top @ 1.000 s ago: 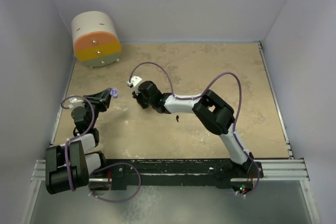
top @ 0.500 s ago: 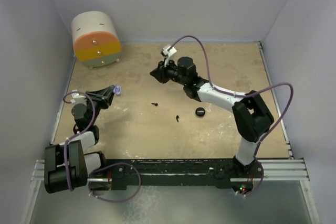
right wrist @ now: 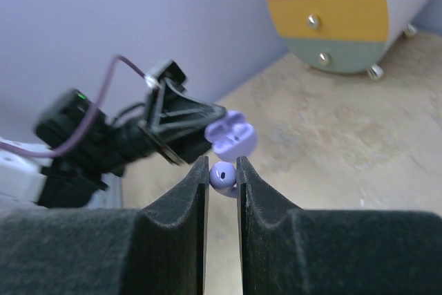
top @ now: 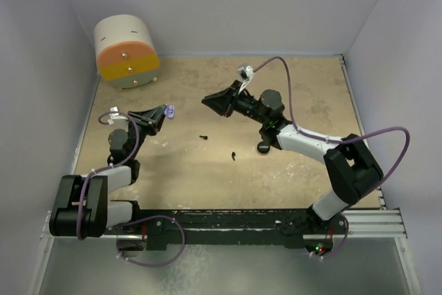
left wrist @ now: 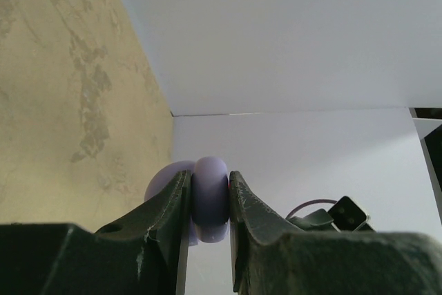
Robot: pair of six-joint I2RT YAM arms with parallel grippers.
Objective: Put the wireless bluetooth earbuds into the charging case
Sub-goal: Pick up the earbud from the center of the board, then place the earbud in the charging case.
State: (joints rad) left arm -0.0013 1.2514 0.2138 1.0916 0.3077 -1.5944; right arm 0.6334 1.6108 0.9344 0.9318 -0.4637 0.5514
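My left pincer [left wrist: 209, 188] grips the lavender charging case [left wrist: 210, 197] tightly and holds it up above the desk [top: 311, 101]. My right pincer [right wrist: 222, 167] is closed narrowly on one lavender earbud [right wrist: 222, 173], near the case but apart from it. Two black earbuds [top: 204, 137] lie on the desk between the arms.

The charging case [right wrist: 231, 136] and 1 earbud [right wrist: 222, 174] are pale lavender. The white drum [top: 128, 65] at 10 o'clock bears orange, yellow and grey-green bands.
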